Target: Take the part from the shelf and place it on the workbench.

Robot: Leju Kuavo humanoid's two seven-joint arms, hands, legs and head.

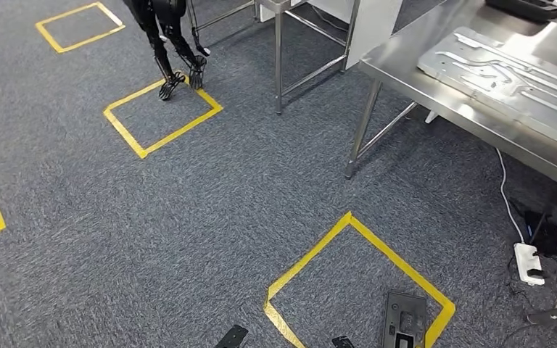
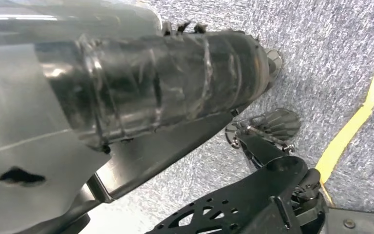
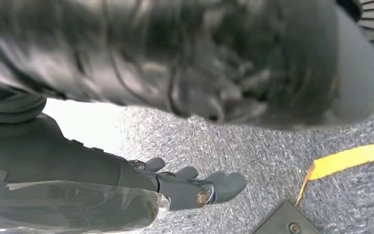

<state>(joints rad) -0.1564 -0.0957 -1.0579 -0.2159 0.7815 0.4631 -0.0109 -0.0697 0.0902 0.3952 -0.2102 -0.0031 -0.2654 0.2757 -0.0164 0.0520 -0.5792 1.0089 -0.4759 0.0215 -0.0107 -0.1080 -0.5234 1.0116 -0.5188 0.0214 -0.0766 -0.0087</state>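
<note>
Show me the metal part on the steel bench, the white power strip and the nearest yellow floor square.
metal part [image 1: 511,76], head view, its ribbed middle.
white power strip [image 1: 529,263], head view, its body.
yellow floor square [image 1: 312,250], head view, its left tape edge.

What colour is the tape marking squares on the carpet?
Yellow tape squares on the grey carpet, clearest in the head view.

part [image 1: 511,80]: flat silver stamped metal panel, ribbed | pose: lying flat, long side along my bench's edge | place: on steel workbench [image 1: 435,94], well apart from my hands
</note>
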